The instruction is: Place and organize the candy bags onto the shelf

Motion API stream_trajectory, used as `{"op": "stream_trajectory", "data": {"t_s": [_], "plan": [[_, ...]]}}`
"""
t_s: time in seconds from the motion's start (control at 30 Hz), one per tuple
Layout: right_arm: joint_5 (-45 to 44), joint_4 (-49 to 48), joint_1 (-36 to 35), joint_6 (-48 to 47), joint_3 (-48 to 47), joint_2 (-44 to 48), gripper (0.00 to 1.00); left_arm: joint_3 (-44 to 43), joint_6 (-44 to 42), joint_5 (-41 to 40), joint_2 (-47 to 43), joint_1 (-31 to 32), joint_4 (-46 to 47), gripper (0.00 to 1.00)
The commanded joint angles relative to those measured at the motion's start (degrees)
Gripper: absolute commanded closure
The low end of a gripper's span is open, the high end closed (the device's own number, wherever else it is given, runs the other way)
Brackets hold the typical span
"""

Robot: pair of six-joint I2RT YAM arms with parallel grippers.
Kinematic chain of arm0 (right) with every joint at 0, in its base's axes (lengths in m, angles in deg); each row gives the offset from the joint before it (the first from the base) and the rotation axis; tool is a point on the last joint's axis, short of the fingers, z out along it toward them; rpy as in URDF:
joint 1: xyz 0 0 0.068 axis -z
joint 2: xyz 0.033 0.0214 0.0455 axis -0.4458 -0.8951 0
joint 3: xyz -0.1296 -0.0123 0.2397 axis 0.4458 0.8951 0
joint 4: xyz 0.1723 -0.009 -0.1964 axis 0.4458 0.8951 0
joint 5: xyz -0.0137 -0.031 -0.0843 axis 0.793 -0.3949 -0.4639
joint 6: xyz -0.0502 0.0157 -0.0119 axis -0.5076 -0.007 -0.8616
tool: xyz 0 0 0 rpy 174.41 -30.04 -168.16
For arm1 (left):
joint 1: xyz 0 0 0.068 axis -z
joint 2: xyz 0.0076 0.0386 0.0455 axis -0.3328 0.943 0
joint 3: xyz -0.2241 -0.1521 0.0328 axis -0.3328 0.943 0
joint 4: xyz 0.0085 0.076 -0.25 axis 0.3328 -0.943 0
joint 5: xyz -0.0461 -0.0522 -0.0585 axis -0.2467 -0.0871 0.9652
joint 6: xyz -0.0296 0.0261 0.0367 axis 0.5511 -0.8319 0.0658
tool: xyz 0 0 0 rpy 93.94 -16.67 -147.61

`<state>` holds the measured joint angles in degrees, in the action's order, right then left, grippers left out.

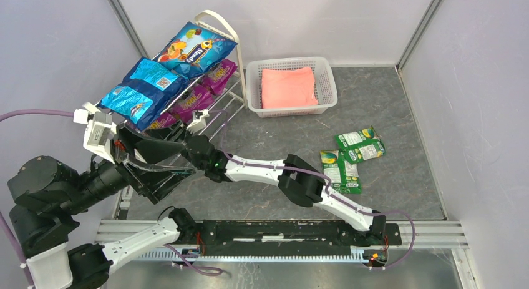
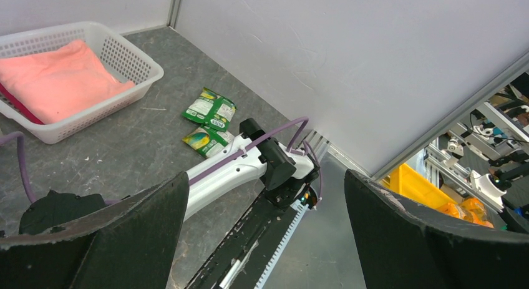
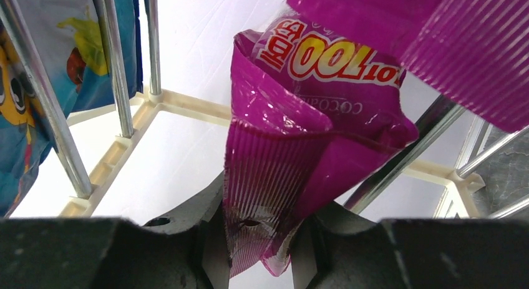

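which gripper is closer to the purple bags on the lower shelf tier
Right. The right gripper is shut on a purple bag by its crimped end at the lower tier of the shelf. The left gripper hangs open off the shelf's near end, holding nothing.

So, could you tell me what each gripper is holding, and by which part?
The right gripper pinches a purple candy bag by its crimped end seal, among the shelf rods. The left gripper is open, holding nothing.

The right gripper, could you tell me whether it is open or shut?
Shut on the purple candy bag: the right wrist view shows the right gripper pinching its crimped end.
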<state>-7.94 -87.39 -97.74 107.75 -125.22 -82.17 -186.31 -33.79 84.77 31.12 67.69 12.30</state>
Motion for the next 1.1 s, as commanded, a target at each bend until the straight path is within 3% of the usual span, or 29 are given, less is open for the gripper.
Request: {"op": "stream_trajectory", "data": {"t_s": [0.0,0.17,0.33,0.63,0.8,0.9,1.07], "plan": [[-1.39,-3.04,0.15,1.28,-2.42,1.22,0.61,0.35,-0.6,1.2,0.75,-0.09,2.42,0.0],[2.41,-1.23,0.26,2.15,5.45,5.87,0.55,0.46,-0.85,1.04,0.89,-0.09,2.42,0.0],[4.42,3.45,0.43,0.99,11.27,11.05,0.32,0.57,-0.98,0.62,1.44,-0.09,2.28,0.0],[9.32,5.08,0.91,0.65,21.67,18.62,0.17,0.75,-0.8,0.24,2.42,-0.09,2.32,0.0],[15.1,4.88,2.11,-4.6,26.77,23.22,0.08,0.85,-0.71,-0.02,3.1,-0.09,2.16,0.0],[16.87,1.6,2.78,-8.4,37.62,29.74,0.06,0.75,-0.71,-0.33,3.67,-0.09,1.74,0.0],[20.7,-0.02,5.93,-25.99,57.85,43.89,0.06,1.28,-1.19,-1.39,4.6,-0.09,1.52,0.0]]}}
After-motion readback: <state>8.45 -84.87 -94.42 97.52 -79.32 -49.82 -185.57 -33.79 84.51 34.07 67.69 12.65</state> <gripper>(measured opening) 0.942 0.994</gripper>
